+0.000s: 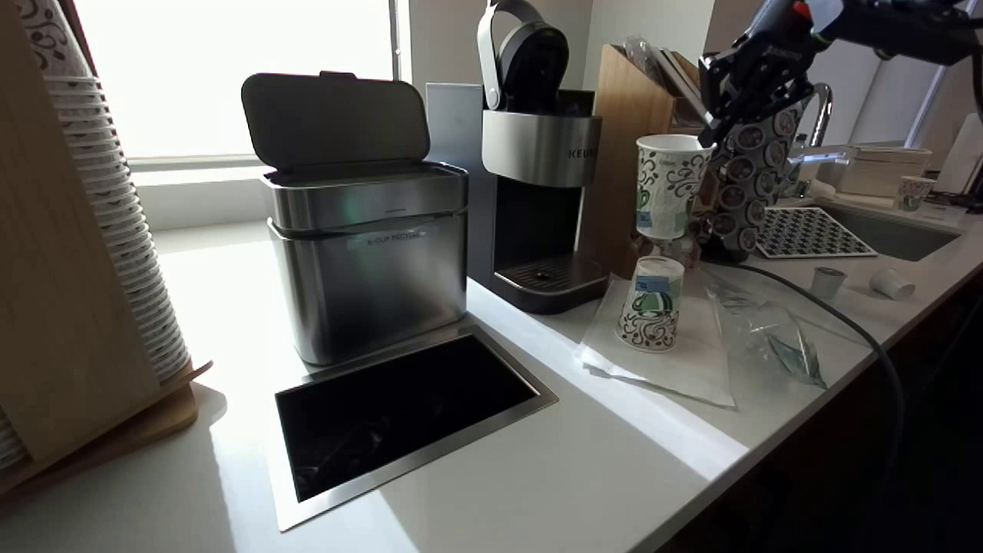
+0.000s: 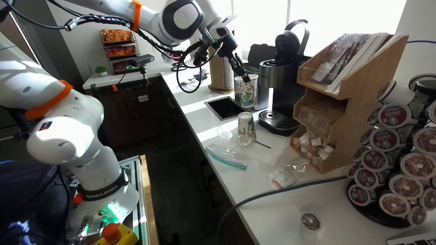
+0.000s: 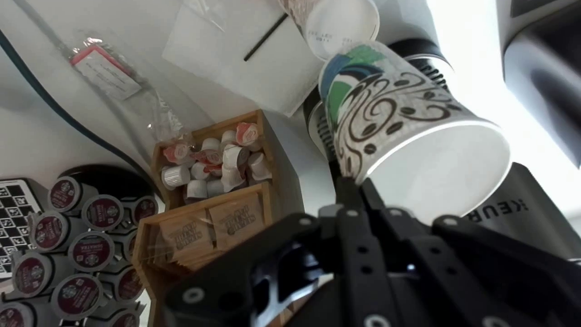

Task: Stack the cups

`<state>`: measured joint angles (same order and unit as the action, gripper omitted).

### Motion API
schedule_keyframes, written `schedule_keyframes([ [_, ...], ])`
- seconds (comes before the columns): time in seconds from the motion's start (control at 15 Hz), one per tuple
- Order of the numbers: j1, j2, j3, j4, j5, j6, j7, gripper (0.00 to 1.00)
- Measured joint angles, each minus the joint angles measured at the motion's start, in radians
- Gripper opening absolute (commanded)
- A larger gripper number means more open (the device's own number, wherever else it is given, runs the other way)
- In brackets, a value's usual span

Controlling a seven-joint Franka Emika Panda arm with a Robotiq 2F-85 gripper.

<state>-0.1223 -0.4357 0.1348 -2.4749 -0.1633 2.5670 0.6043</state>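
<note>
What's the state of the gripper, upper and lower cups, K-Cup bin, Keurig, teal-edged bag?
Gripper: shut on the rim of the upper cup
Upper cup: upright, held apart above the lower cup
Lower cup: upside down on a white sheet
K-Cup bin: lid open
Keurig: top raised
Teal-edged bag: crumpled on the counter; sealed or not, can't tell

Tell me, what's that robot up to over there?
The robot arm is pinching a patterned paper cup at the rim in its jaws. That cup, mouth upward, is roughly above an upside-down cup, which stands on a flat white sheet. There's a gap between the two cups, so they aren't stacked yet.
</note>
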Motion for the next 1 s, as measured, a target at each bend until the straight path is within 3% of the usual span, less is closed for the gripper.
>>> schedule_keyframes([
  [0.2,-0.032,-0.056,0.001,-0.015,-0.006,-0.004,0.020,0.01],
  [0.8,-0.283,-0.306,0.003,-0.171,-0.058,-0.111,0.207,0.04],
  [1.0,-0.288,-0.310,0.001,-0.173,-0.058,-0.112,0.202,0.04],
])
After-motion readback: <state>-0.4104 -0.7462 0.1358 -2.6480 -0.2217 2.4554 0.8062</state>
